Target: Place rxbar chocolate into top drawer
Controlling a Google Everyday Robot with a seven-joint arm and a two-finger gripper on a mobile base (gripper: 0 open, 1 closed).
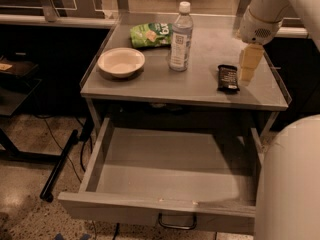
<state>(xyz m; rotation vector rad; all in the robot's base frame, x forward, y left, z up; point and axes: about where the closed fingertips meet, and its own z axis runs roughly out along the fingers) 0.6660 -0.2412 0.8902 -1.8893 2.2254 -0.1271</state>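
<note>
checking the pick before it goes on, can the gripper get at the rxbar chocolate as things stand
Probably yes. The gripper hangs close beside the rxbar chocolate, which lies flat on the tabletop with nothing on top of it or between them; the bottle stands apart.

bowl (121, 62) front-left | bottle (180, 38) upright, middle | green snack bag (150, 34) behind, beside bottle

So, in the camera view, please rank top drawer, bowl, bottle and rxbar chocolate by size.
1. top drawer
2. bowl and bottle, too alike to rank
3. rxbar chocolate, smallest, with the gripper close beside it
</note>
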